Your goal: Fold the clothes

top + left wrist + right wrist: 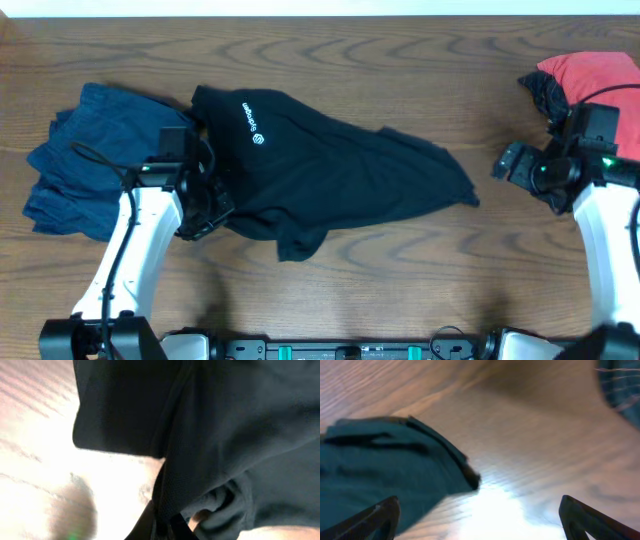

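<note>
A black short-sleeved shirt (330, 170) with a small white logo lies crumpled across the middle of the table. My left gripper (208, 205) is at its left edge, shut on a fold of the black fabric. In the left wrist view the shirt (225, 435) fills most of the frame and is bunched where the left gripper (170, 529) pinches it. My right gripper (502, 163) hovers open just right of the shirt's right tip. In the right wrist view that gripper (480, 525) holds nothing, and the shirt's tip (395, 465) lies ahead to the left.
A navy garment (90, 160) lies heaped at the far left, beside my left arm. A red garment (595, 75) with a dark plaid piece (545, 95) sits at the back right, behind my right arm. Bare wooden table (400, 290) runs along the front.
</note>
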